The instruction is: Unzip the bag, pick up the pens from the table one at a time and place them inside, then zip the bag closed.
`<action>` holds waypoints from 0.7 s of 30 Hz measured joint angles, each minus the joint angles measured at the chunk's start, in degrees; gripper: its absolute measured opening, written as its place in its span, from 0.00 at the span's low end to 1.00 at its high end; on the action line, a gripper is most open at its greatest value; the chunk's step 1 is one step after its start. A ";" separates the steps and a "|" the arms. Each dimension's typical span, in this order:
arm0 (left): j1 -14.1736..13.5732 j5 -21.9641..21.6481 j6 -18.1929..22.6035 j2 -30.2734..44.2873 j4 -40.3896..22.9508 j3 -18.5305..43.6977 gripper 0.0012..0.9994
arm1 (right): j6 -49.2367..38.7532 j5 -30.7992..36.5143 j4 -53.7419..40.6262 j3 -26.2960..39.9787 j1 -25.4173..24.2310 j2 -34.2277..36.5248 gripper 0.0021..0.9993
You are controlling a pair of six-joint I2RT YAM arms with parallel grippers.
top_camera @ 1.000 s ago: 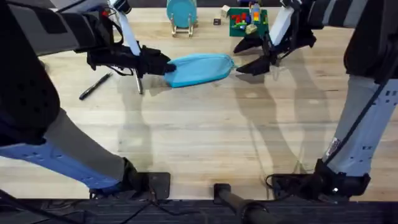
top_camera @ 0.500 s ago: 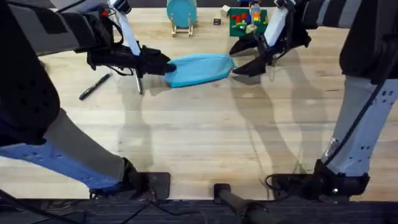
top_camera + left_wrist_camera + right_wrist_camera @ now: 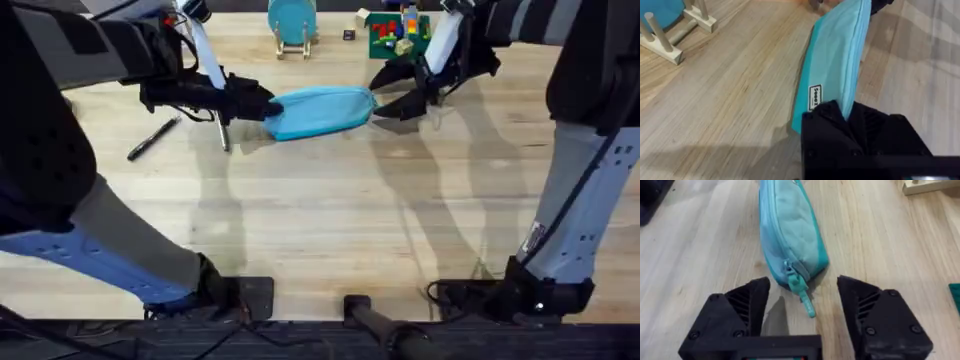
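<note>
One bag [image 3: 320, 111], light blue, lies on the table [image 3: 330, 220] at the far middle, zipper shut w/ the pull tab [image 3: 802, 292] hanging off its right end. By my read nothing is done yet: unzip, load pens, re-zip all remain. Long axis runs roughly left-right across the table, pull end toward the right arm. Left gripper [image 3: 850, 117] is clamped on the bag's left end, pinning it. Right gripper [image 3: 800, 305] sits wide open, fingers either side of the tab, not touching, holding nothing. Two pens outside the bag: black pen [image 3: 152, 139] lies well left; silver-grey pen [image 3: 223, 133] just beside the left gripper.
</note>
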 joint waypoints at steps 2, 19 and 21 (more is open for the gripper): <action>0.00 0.00 -0.01 0.00 0.00 0.00 0.04 | 0.24 0.00 0.00 0.00 0.00 0.01 0.78; 0.00 0.00 -0.01 0.00 0.01 0.00 0.04 | 0.86 -0.02 -0.20 -0.02 0.00 -0.01 0.04; 0.00 0.00 -0.01 0.00 0.00 0.00 0.04 | 0.83 0.00 -0.13 -0.02 0.11 -0.01 0.03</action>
